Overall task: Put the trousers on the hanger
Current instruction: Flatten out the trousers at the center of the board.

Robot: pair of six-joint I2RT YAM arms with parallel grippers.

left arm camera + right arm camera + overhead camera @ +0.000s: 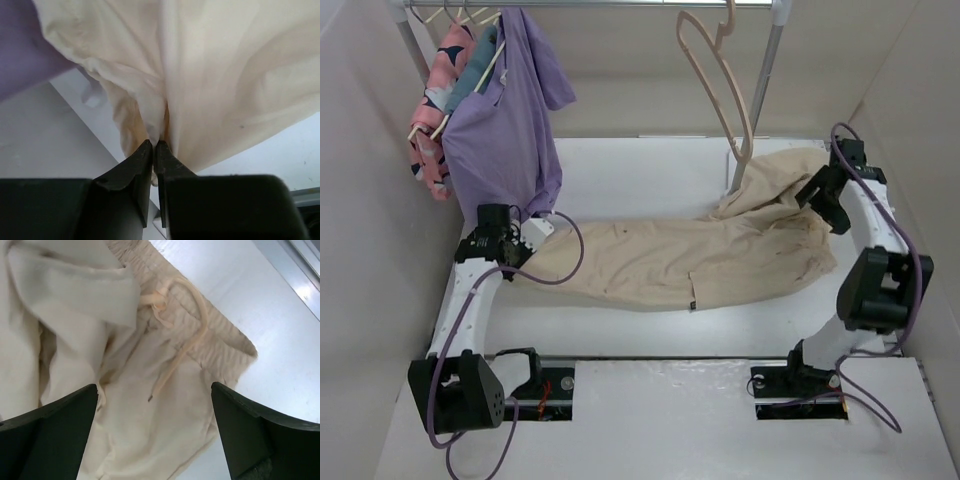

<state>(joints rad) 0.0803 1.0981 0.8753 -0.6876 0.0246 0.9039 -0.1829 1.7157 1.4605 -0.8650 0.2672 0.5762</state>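
The cream-beige trousers (pixel 700 255) lie wrinkled across the white table, legs to the left, waistband to the right. My left gripper (pixel 530 240) is shut on the leg end of the trousers (pixel 200 75), with cloth pinched between its fingertips (pixel 145 150). My right gripper (pixel 820 195) is open just above the waistband and drawstring (pixel 185 325), holding nothing. The pale beige-pink hanger (pixel 715 70) hangs by its hook from the rail at the back right, empty, above the waist end of the trousers.
A purple shirt (pixel 510 110) and a pink patterned garment (pixel 435 95) hang on wooden hangers at the rail's left end, just behind my left gripper. The rail's upright post (pixel 760 100) stands behind the trousers. Beige walls enclose the table on both sides.
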